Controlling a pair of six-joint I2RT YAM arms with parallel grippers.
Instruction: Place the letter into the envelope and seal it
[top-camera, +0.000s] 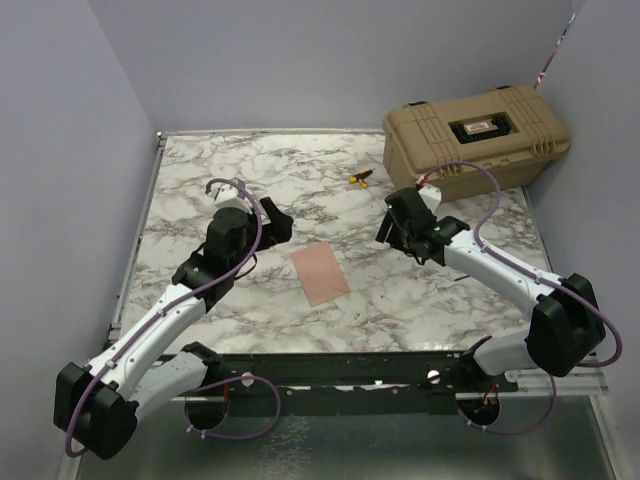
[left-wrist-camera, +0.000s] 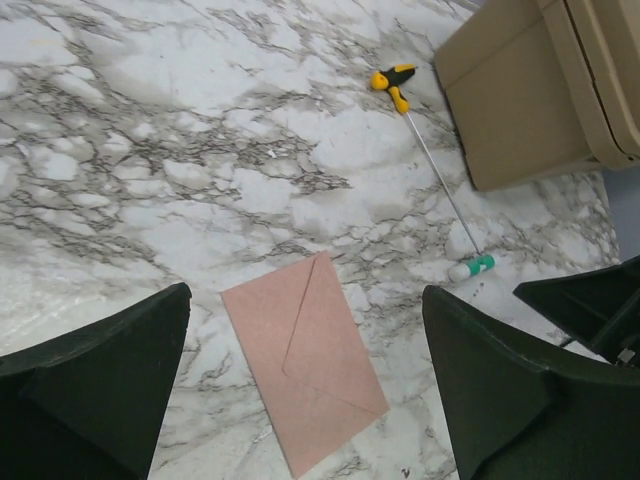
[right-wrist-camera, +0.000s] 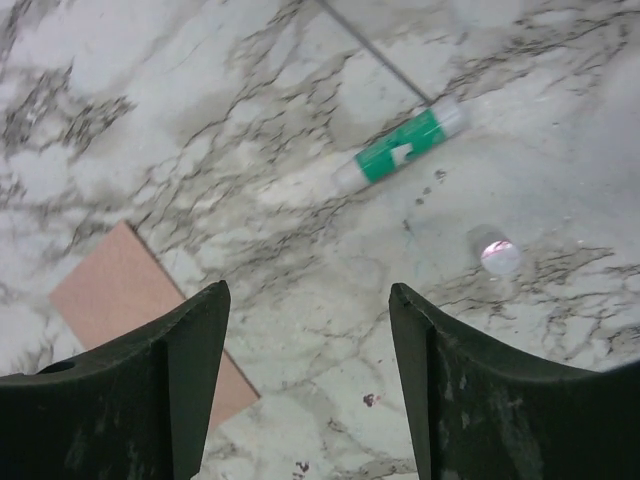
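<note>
Salmon-tan paper envelope (left-wrist-camera: 305, 360) lies mid-surface, flap folded down. Both my jaws open, empty. Sealing looks done; next, lower my right gripper to the glue stick and its cap.

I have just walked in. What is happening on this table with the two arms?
Both arms hold nothing now. The left gripper and the right gripper are open and hover above the marble table, one on each side of the salmon envelope. It lies flat with its triangular flap folded down. No separate letter is visible. A green-labelled glue stick lies near the right gripper.
</note>
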